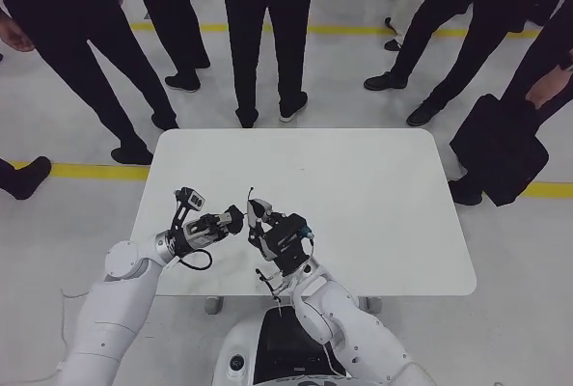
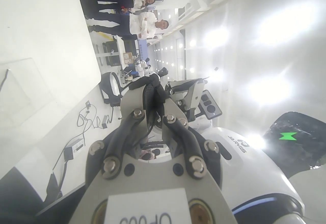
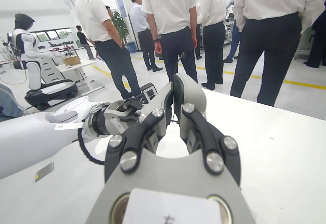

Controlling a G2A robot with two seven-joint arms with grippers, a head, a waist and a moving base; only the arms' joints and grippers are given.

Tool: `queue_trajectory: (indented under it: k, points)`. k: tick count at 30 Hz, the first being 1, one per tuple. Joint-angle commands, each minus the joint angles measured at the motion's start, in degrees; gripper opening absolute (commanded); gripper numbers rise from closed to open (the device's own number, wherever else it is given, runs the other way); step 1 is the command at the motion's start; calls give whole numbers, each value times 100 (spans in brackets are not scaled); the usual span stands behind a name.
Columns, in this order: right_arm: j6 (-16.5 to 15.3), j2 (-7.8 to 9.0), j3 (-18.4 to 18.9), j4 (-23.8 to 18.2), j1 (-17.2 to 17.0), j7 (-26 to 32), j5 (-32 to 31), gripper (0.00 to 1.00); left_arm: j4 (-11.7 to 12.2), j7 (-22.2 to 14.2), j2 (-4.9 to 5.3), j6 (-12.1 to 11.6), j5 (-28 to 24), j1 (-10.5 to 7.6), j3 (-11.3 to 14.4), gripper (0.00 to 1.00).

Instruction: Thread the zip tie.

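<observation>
The zip tie (image 3: pixel 181 57) is a thin black strip. It stands up out of my right gripper (image 3: pixel 174 80), which is shut on it, with the small head at the top end. In the top view the zip tie (image 1: pixel 251 196) rises above the right gripper (image 1: pixel 258 214) over the white table (image 1: pixel 383 193), left of its middle. My left gripper (image 1: pixel 234 219) sits just to the left, tip almost touching the right one. The left gripper (image 2: pixel 153 80) has its pads pressed together on a black piece that looks like the tie's other end. The right gripper (image 2: pixel 193 94) is just beyond it.
Several people stand around the table's far side (image 1: pixel 267 58) and right corner, and a black bag (image 1: pixel 499 145) hangs beside that corner. A yellow floor line (image 1: pixel 84 171) runs past the table. Another robot (image 3: pixel 24 39) stands at a desk far off.
</observation>
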Motion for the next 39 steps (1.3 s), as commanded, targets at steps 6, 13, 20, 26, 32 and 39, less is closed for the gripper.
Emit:
queue_trajectory:
  k: [6,13,20,26,32,39]
  points:
    - [38,-33,-46,240,174,-153,-51,0,0,0,0,0,0,0,0,0]
    - [53,-49,-21,368,294,-138,-56,0,0,0,0,0,0,0,0,0]
    - [47,-48,22,412,301,-140,-57,0,0,0,0,0,0,0,0,0]
    - [19,-33,53,363,237,-132,-89,0,0,0,0,0,0,0,0,0]
    - [-21,-23,63,332,196,-118,-102,0,0,0,0,0,0,0,0,0]
    - [-50,-27,62,352,221,-148,-87,0,0,0,0,0,0,0,0,0]
